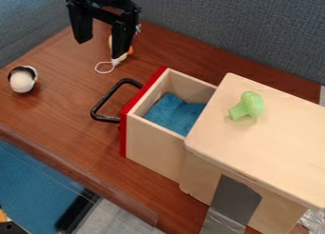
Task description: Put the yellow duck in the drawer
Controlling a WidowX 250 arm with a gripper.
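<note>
A black two-finger gripper hangs above the tabletop on the handle side of an open, pale wooden drawer with a red front, its fingers spread wide and nothing visible held between them. The small yellow toy duck with an orange part lies on the reddish-brown wooden table, off the far end of the drawer's front, partly hidden behind one finger; whether the two touch cannot be told. A white loop of string lies beside the duck, on the side toward the drawer's black handle.

The grasp appears to be the step ahead. Descending without first centring on the duck could land a finger on it and knock it aside, or close on its edge and let it slip. The loop could snag on the handle during the carry. A low approach could strike the drawer's red front and push it inward, narrowing the opening above the blue cloth inside.
</note>
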